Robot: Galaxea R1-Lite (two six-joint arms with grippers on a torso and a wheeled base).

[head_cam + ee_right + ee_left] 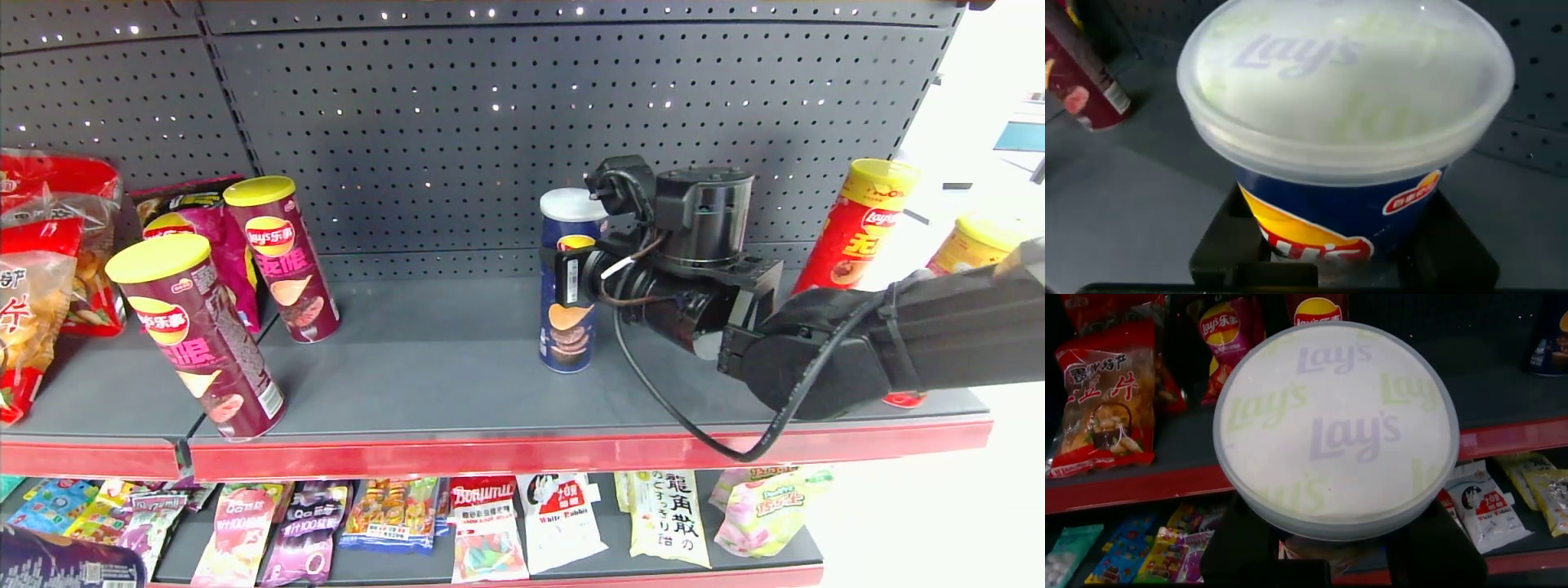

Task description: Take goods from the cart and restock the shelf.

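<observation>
A blue chip can (566, 335) with a pale lid stands upright at the middle of the grey shelf (441, 367). My right gripper (563, 278) comes in from the right and is shut on the can's upper half. In the right wrist view the blue can (1323, 204) sits between the dark fingers (1221, 245). My left gripper (1331, 563) is shut on a second chip can (1335, 429), whose white lid faces the camera. Dark fingers (1249, 555) hug that can from below. A dark can body (57, 563) shows at the bottom left corner of the head view.
Two purple cans (196, 335) (282, 257) lean on the shelf's left part, beside red snack bags (41, 261). Red and yellow cans (865, 224) (976, 241) stand at the right end. The pegboard backs the shelf. Candy packets (490, 523) line the lower shelf.
</observation>
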